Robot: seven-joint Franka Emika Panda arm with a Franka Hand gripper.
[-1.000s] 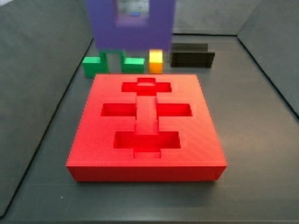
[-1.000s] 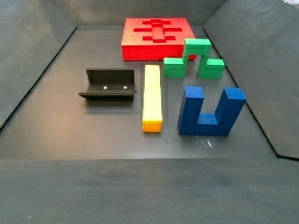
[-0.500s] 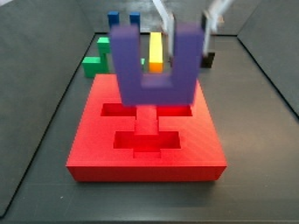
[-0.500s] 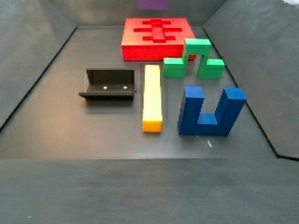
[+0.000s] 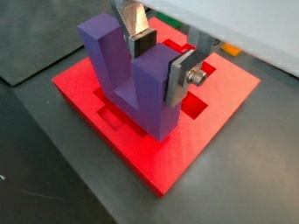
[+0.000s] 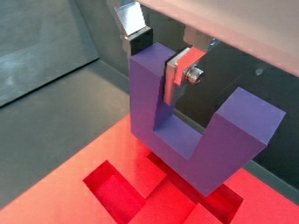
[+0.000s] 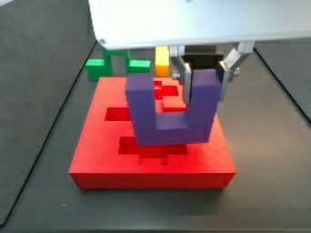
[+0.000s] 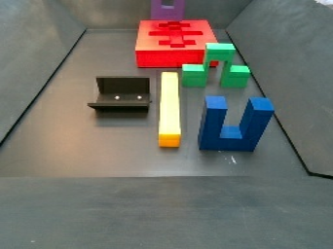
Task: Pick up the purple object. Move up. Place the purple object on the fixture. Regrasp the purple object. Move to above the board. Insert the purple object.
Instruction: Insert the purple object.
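1. We see the purple object (image 7: 174,111) held in the air over the board (image 7: 109,155), prongs up and joining bar down; whether the bar touches the slab we cannot tell.
2. In both wrist views the gripper (image 5: 160,58) is closed on one prong, a silver finger (image 6: 177,77) flat against each side of it, the other prong free.
3. In a wrist view the object (image 6: 193,133) hangs above the dark red slots of the board (image 6: 111,149).
4. In a side view only a bit of purple (image 8: 166,8) shows at the picture's upper edge, just behind the board (image 8: 146,53), which lies at the far end of the counter.
5. The fixture (image 8: 120,96) stands well apart from the board, toward the left edge of the counter, with nothing on it.
6. A yellow bar (image 8: 169,109) lies just beside the fixture, along the middle of the counter.
7. Green blocks (image 8: 215,64) sit near the board's front right corner.
8. A blue U-block (image 8: 236,124) stands upright nearer the front, right of the yellow bar.
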